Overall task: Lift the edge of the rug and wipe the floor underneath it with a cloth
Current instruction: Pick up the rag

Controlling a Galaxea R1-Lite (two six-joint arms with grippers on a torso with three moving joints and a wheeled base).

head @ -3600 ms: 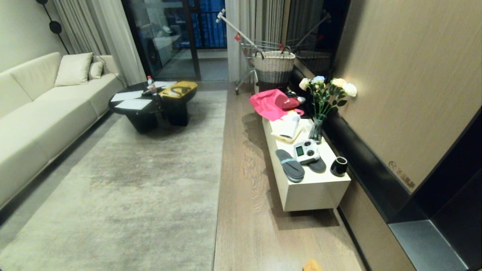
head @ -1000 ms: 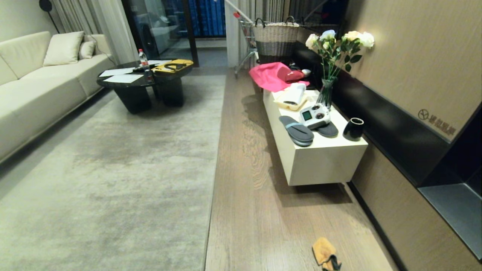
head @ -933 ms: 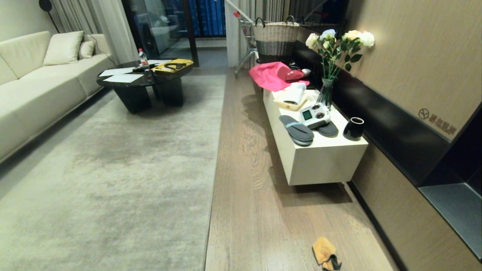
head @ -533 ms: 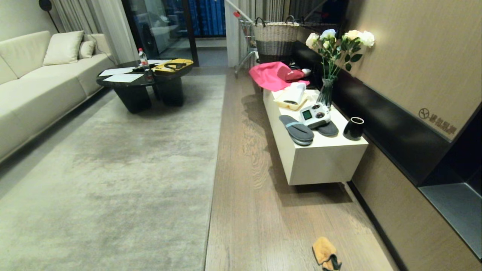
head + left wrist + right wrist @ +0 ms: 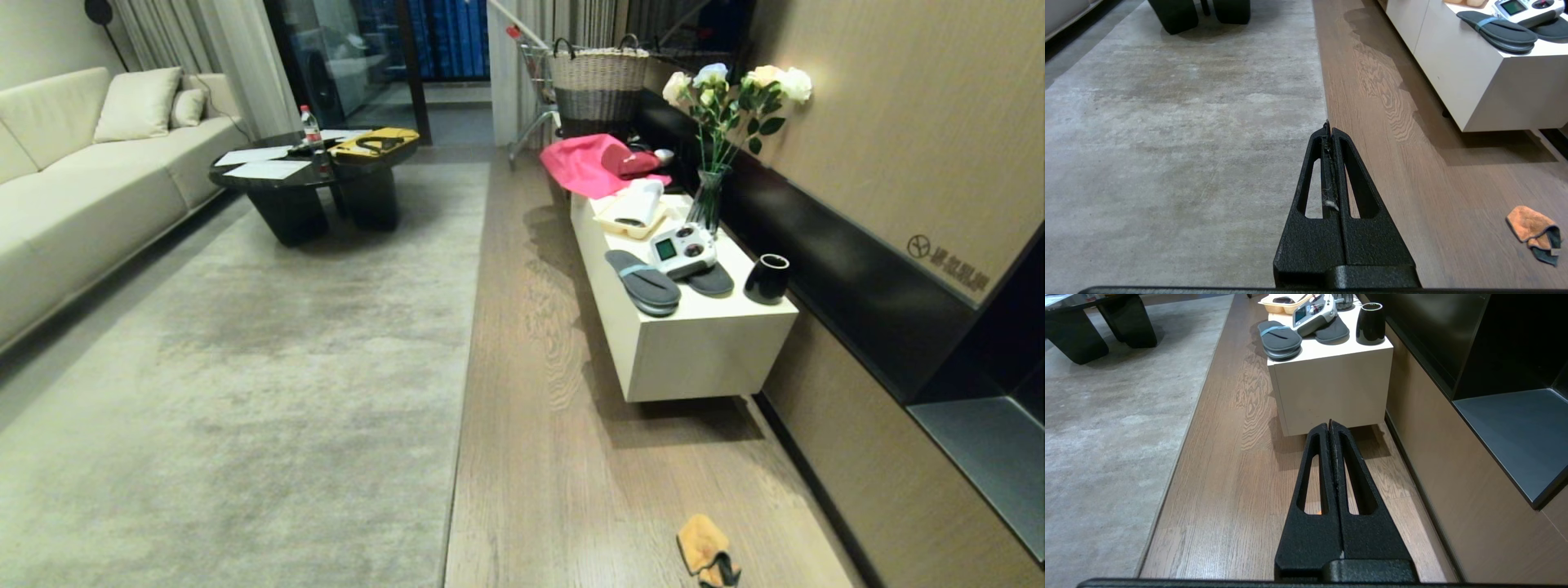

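A: L arm status?

B: Left claw [image 5: 1329, 127], matte black textured plastic w/ two long slotted fingers, is pressed fully together, tips meeting in a point. Nothing held; a bit of pale fluff sits in the seam between the fingers. It hangs in the air, pointing fwd and down.

A: And R?

B: Same. Right claw [image 5: 1330, 424], identical black slotted fingers, tips closed tight against each other, empty, angled fwd and down. Neither arm shows in the head view.
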